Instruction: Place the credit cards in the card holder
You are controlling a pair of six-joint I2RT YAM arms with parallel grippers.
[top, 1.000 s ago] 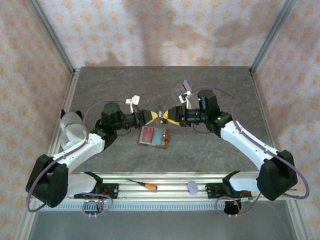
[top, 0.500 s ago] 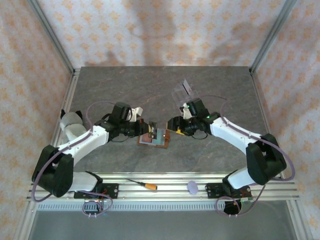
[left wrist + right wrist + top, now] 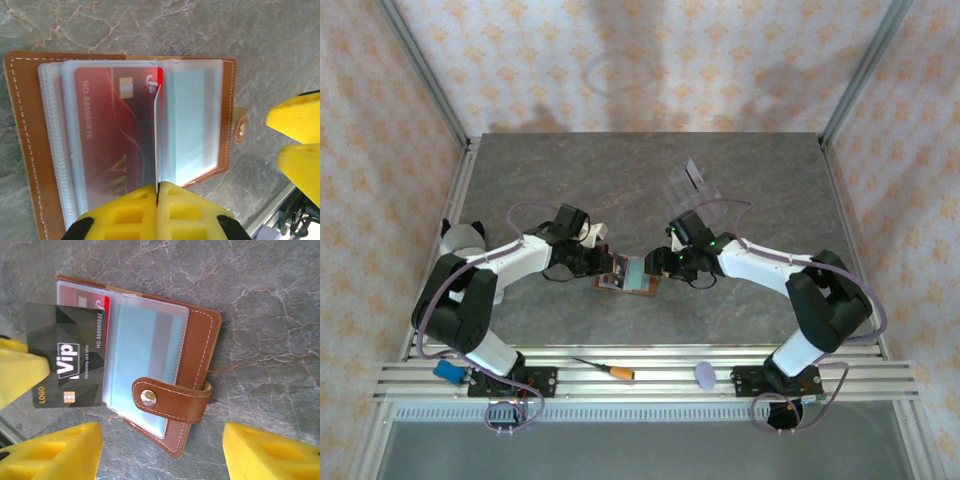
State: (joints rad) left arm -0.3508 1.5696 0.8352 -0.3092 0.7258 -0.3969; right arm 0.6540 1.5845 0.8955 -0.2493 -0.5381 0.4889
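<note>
Left gripper clamps the black card edge-on over the fold of the card holder; right gripper, jaws apart, straddles its strap.

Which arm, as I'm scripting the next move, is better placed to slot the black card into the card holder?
Left. The left gripper is shut on the black card, its edge over the sleeves of the open card holder; the right gripper hovers open, holding nothing.
</note>
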